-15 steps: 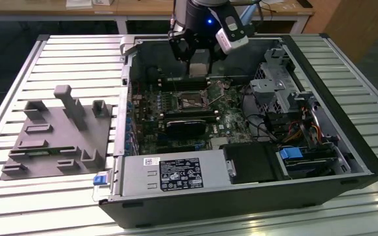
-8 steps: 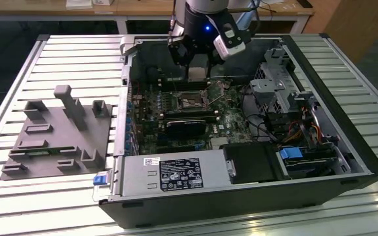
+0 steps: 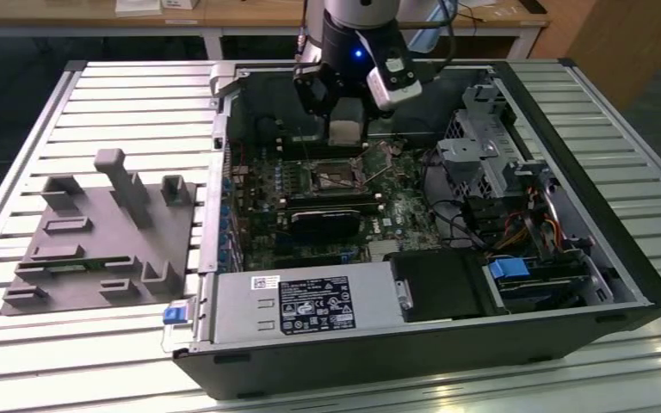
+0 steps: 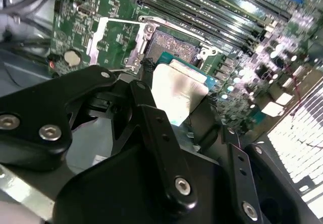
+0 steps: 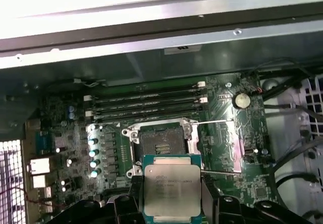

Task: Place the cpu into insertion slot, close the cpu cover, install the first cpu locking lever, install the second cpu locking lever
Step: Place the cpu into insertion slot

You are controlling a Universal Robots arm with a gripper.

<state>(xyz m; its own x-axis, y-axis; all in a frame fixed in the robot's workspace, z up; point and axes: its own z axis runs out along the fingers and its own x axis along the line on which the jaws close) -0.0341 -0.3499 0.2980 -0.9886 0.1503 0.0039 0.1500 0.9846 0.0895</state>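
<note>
A black end effector (image 4: 176,103) fills the foreground in the second wrist view. Its two fingers (image 5: 212,201) are narrowed onto opposite edges of the cpu (image 5: 172,186). The chip is held flat with its dull metal face toward the cameras. That grip probably keeps the underside free and level with the board.

Just past the chip lies the insertion slot (image 5: 162,142), a silver-rimmed square with a dark, bare centre set into the green circuit board (image 5: 242,138). The cpu is not seated. It hangs above the board, overlapping the slot's nearer rim in the first wrist view.

Beside the slot, the cpu cover (image 4: 95,40) is swung open and lies back on the board, leaving the socket exposed. A thin wire lever (image 5: 217,121) stands free next to it, apparently released for the same reason.

Beyond the slot run long black memory slots (image 5: 146,105), then the grey inner wall of the computer case (image 3: 423,344).

In the exterior view the case lies on its side with its open face up, so the arm can reach in from above. It rests on a slatted metal counter (image 3: 135,86). A grey moulded fixture (image 3: 101,241) sits well apart toward the exterior view's left.
</note>
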